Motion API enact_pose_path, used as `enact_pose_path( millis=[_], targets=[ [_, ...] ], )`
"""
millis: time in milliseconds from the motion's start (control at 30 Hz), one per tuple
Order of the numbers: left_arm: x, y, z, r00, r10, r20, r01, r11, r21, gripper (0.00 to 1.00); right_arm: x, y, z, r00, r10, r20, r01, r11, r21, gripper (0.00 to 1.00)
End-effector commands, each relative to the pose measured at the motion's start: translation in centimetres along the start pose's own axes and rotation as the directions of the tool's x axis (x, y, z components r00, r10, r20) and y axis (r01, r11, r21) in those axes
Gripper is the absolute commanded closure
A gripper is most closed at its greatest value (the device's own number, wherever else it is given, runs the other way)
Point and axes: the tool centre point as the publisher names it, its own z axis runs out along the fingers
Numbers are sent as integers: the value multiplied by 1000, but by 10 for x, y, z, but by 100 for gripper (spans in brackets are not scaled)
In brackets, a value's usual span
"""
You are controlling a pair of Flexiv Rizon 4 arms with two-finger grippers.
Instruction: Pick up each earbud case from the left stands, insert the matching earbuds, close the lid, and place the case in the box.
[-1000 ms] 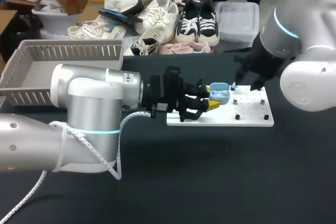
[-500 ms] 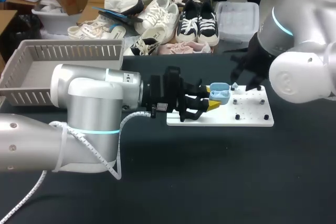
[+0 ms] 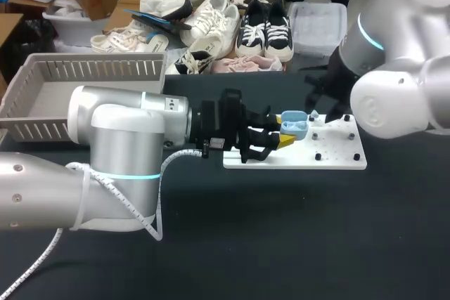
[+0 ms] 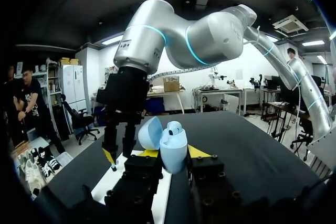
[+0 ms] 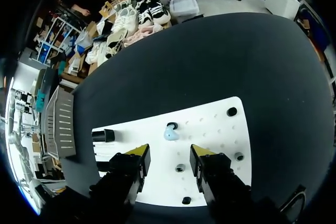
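My right arm (image 3: 394, 96) edged left, right jaws open, empty, over one blue earbud (image 5: 170, 132); left jaws clamp one open light-blue earbud case (image 4: 173, 150).

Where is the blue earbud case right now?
Head view: the open blue earbud case is held in the left jaws near the middle of the table, over the left half of the white board.

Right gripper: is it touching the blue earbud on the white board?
Apart. In the right wrist view the right gripper is open, and bare white board shows between its tips and the blue earbud ahead.
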Motion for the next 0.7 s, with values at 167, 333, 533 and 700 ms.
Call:
enact_pose_path(
  millis=[167, 333, 533, 700],
  targets=[
    [1, -1, 1, 1000, 1, 2, -1, 1000, -8, 100, -1, 0, 4, 1000, 7, 16, -7, 1000, 7, 53],
    [1, -1, 1, 1000, 1, 2, -1, 1000, -8, 100, -2, 0, 8, 1000, 12, 13, -12, 1000, 8, 54],
    [1, -1, 1, 1000, 1, 2, -1, 1000, -8, 100, -3, 0, 13, 1000, 15, 6, -15, 1000, 11, 55],
    [1, -1, 1, 1000, 1, 2, -1, 1000, -8, 100, -5, 1, 15, 1000, 16, 1, -16, 1000, 10, 55]
  ],
)
